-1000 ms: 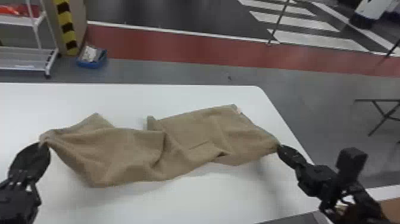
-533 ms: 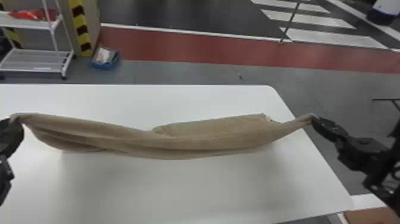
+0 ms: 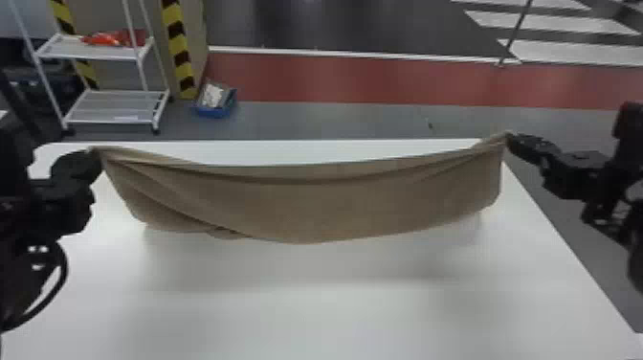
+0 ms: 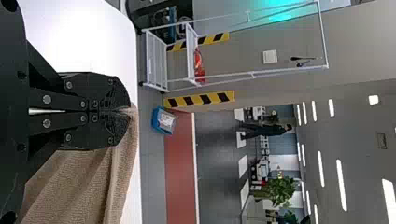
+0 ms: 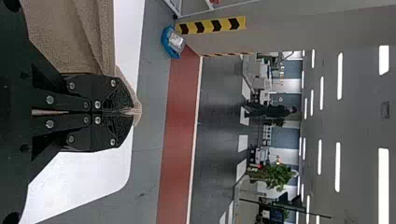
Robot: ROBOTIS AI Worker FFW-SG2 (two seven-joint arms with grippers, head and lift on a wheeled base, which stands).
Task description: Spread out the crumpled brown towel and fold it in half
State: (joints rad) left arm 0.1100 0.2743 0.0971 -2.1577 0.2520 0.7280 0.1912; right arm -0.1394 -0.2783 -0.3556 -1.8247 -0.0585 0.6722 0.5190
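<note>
Left hand (image 3: 94, 152), right hand (image 3: 508, 139): each pinching towel end | Brown towel (image 3: 335, 201): slung between, toward bench (image 3: 335, 316) far edge | Risk: overstretching may slip shallow pinch; lowering may trap left-side creases

The brown towel (image 3: 311, 201) is matt cloth, its face rough and nubby like terry (the wrist views show the weave best). The table (image 3: 335, 297) has a smooth, white, laminate-like top with a soft sheen. On the left gripper (image 3: 93, 154) and right gripper (image 3: 509, 137), the 2 fingers look like dull black plastic or coated metal, with shiny metal screw heads (image 4: 46, 99). The rack (image 3: 95, 56) looks like white painted metal, the blue tray (image 3: 213, 113) like smooth plastic; the dark floor (image 4: 215, 154) is glossy
</note>
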